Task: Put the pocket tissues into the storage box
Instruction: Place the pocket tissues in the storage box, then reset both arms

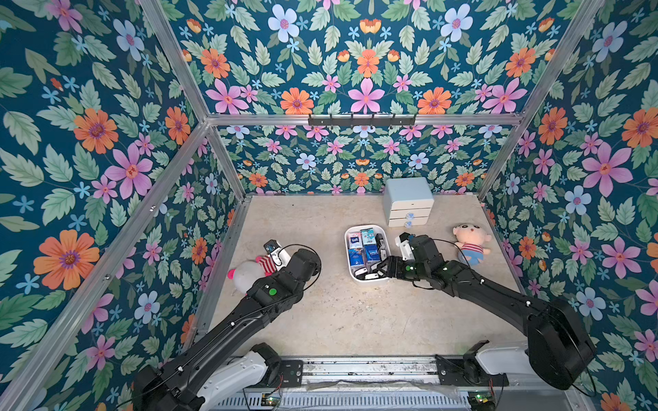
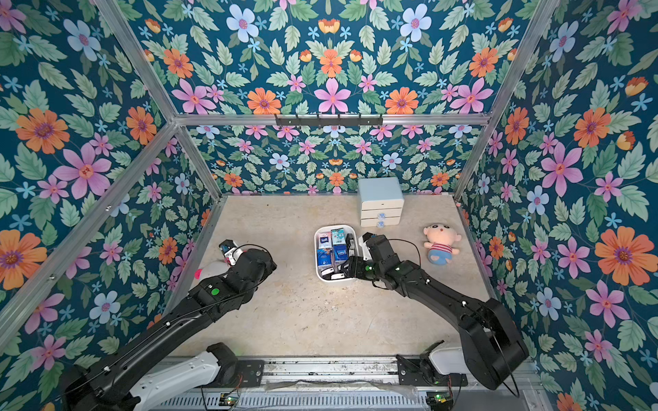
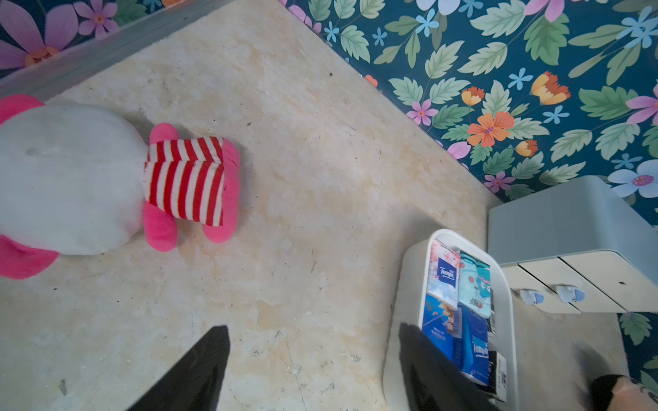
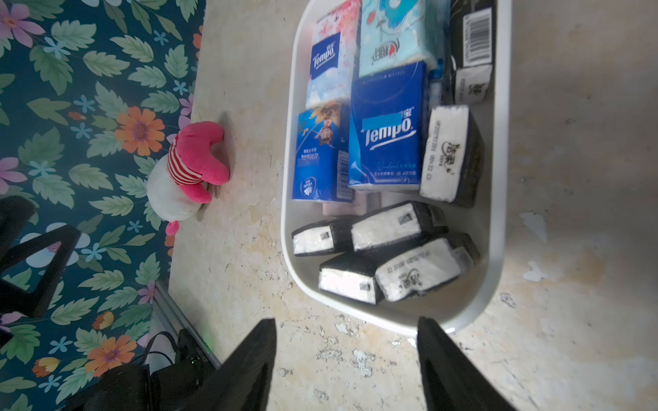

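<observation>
The white storage box (image 1: 346, 249) (image 2: 316, 258) stands mid-table and holds several pocket tissues (image 1: 363, 249) (image 4: 388, 128): blue, pale and pink packets lie at its far end, black ones at its near end. My right gripper (image 4: 346, 319) (image 1: 382, 269) hangs open by the box's near right corner, with only bare tabletop between its fingers. My left gripper (image 3: 312, 326) is open over the table, left of the box wall (image 3: 409, 270), and holds nothing. In both top views the left wrist hides its fingers.
A pink and white plush doll (image 1: 245, 274) (image 3: 71, 178) lies by the left wall, partly under the left arm. Right of the box lies a boy doll (image 1: 471, 243) (image 2: 441, 242). A pale blue drawer cabinet (image 1: 407, 201) (image 3: 569, 231) stands behind the box.
</observation>
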`<state>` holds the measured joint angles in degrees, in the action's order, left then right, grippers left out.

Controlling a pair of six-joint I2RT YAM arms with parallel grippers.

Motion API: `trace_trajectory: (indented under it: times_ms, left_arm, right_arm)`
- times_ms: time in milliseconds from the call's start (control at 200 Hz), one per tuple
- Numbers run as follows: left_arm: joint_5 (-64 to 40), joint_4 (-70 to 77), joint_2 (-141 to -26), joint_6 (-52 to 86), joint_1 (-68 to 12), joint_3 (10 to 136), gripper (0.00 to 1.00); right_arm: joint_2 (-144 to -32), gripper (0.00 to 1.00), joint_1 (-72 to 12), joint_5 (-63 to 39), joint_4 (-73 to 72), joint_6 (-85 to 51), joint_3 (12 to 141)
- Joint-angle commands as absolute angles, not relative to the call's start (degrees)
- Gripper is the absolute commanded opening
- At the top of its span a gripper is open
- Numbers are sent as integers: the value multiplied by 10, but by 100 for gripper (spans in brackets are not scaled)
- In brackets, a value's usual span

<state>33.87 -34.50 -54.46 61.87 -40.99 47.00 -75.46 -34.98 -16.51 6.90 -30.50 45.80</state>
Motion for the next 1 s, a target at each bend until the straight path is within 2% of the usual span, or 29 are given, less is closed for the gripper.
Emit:
trace_trajectory:
  times_ms: [0, 75, 180, 265, 330, 490, 580, 620, 715, 765, 860, 910, 960, 995]
  left_arm:
    - [436, -373, -534, 552, -409, 452, 83]
    - [505, -347, -519, 479, -407, 420, 89]
    - [562, -219, -484, 323, -386, 344, 96]
    - [507, -12, -453, 165, -341, 248, 97]
    - [474, 104, -446, 131, -298, 190, 98]
    - [358, 198, -526, 120, -157, 162, 99]
    - [297, 264, -601, 110, -97, 167, 100]
    - [275, 309, -633, 101, -81, 167, 100]
    - [232, 441, -721, 74, -52, 160, 100]
    - [213, 490, -765, 54, -45, 161, 100]
    - [184, 565, -810, 37, -28, 170, 100]
    - [164, 615, -839, 50, -14, 166, 100]
    - [151, 684, -881, 47, -5, 161, 100]
    - [111, 669, -894, 33, -8, 165, 100]
  right_arm:
    - [-719, 75, -349, -41, 108, -262, 462]
    - [-693, 79, -327, 67, 121, -239, 456]
    - [-662, 81, -251, 139, 43, -190, 395]
    - [-651, 81, -196, 161, -51, -140, 334]
    - [-650, 82, -170, 197, -103, -104, 300]
    - [-655, 86, -143, 272, -317, -12, 173]
    - [-665, 88, -109, 262, -462, -14, 110]
    - [-668, 88, -97, 255, -478, -23, 109]
    - [-714, 89, -57, 207, -665, -24, 71]
    - [-743, 89, -52, 219, -657, -18, 93]
    - [-819, 90, -21, 181, -743, -26, 94]
    - [-800, 99, 6, 125, -700, -49, 91]
    - [-830, 99, 21, 112, -795, -59, 60]
    - [-834, 99, 23, 112, -830, -58, 56]
